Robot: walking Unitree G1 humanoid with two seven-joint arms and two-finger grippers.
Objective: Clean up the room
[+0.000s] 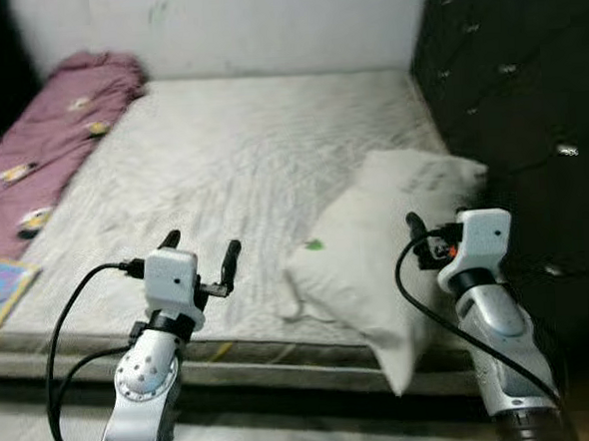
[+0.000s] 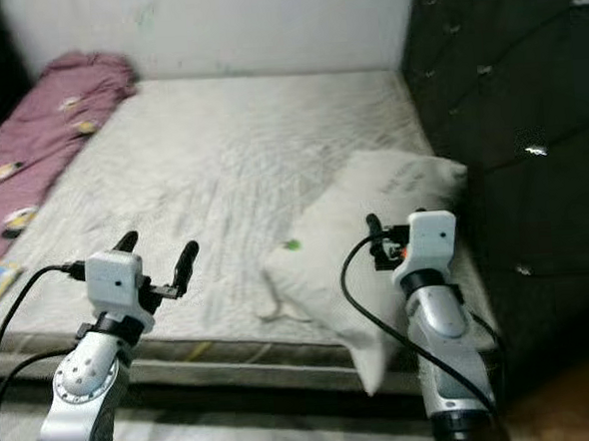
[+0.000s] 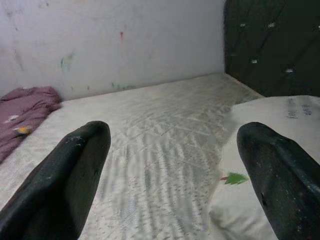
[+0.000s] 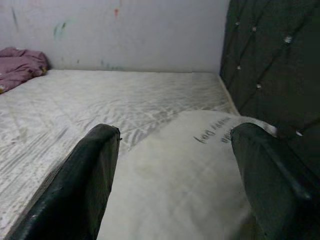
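Pillow (image 1: pixel 397 264) overhangs mattress (image 1: pixel 221 165) near edge; left tool (image 1: pixel 201 254), right tool (image 4: pixel 170 165) both spread apart.

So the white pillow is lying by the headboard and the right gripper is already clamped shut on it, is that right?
Not quite. The white pillow does lie by the dark headboard, but the right gripper is open, its fingers spread apart above the pillow and holding nothing. The right wrist view shows this.

White pillow (image 1: pixel 382 265) askew at mattress (image 1: pixel 221 165) edge, purple blanket (image 1: pixel 40 146) bunched
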